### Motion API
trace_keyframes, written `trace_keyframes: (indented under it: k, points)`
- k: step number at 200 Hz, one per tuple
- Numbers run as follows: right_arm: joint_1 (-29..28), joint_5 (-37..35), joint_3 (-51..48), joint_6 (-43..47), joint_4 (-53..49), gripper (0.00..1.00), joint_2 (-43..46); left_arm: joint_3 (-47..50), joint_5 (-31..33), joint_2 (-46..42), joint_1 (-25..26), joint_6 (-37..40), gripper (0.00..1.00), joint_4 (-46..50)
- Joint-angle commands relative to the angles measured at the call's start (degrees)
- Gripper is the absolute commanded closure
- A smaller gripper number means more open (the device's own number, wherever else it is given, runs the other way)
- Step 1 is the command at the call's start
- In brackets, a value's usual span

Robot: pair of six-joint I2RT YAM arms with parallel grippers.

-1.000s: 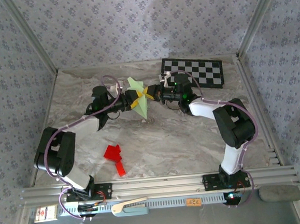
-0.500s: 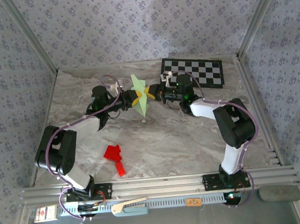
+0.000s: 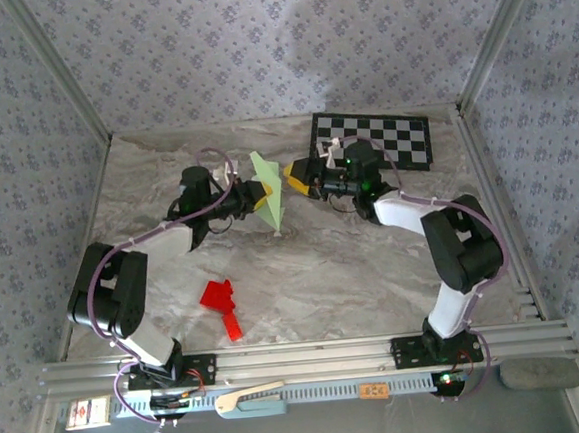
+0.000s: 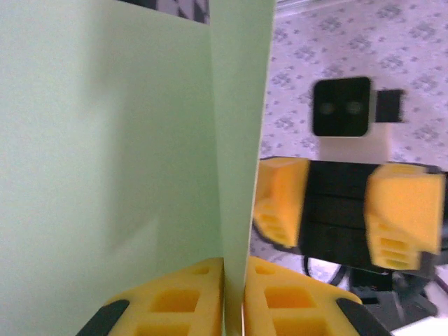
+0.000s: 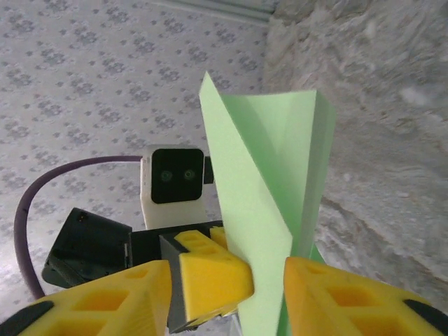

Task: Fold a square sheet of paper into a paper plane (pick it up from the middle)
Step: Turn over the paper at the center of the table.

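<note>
Past the bright red paper shape [image 3: 221, 304] on the desk [image 3: 354, 272], my left pincer [image 3: 258, 197] is clamped on the pale green folded paper plane [image 3: 269, 190], held over mid-desk, while my right pincer [image 3: 292, 181] stands parted just beside it, not touching. I judge the left should pinch squarely along the centre crease while the right re-grips clear of it. The plane's long axis stands steep, narrow tip toward the desk, broad end toward the black-and-white checkerboard [image 3: 374, 140].

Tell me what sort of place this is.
Probably a robot test cell in a lab: two arms bolted to an aluminium rail, a marble-patterned table boxed in by wallpapered panels, and a black-and-white checkerboard, likely for camera calibration.
</note>
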State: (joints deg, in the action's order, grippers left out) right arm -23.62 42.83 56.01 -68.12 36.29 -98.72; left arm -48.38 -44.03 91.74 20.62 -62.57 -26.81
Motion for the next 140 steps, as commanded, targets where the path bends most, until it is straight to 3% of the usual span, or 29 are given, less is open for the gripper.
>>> trace_keyframes:
  k: [1, 37, 69, 107, 140]
  points:
    - [1.11, -4.86, 0.01, 11.69, -14.21, 0.5, 5.52, -4.96, 4.54, -3.37, -0.25, 11.49, 0.85, 15.38]
    - [1.25, -18.06, 1.5, 26.55, -34.69, 0.48, 12.3, -13.37, 19.75, -3.77, 2.03, 26.4, 0.85, 40.69]
    - [1.06, -30.41, 1.41, 34.43, -46.14, 0.48, 17.05, -23.74, 42.22, -0.12, 7.46, 34.78, 0.85, 58.37]
    - [1.29, -37.41, -1.12, 35.78, -49.81, 0.48, 20.5, -36.72, 67.58, 10.74, 14.93, 37.7, 0.85, 74.34]
    - [1.56, -40.45, -3.87, 34.87, -50.52, 0.48, 23.05, -45.6, 79.53, 21.78, 18.88, 36.67, 0.85, 82.02]
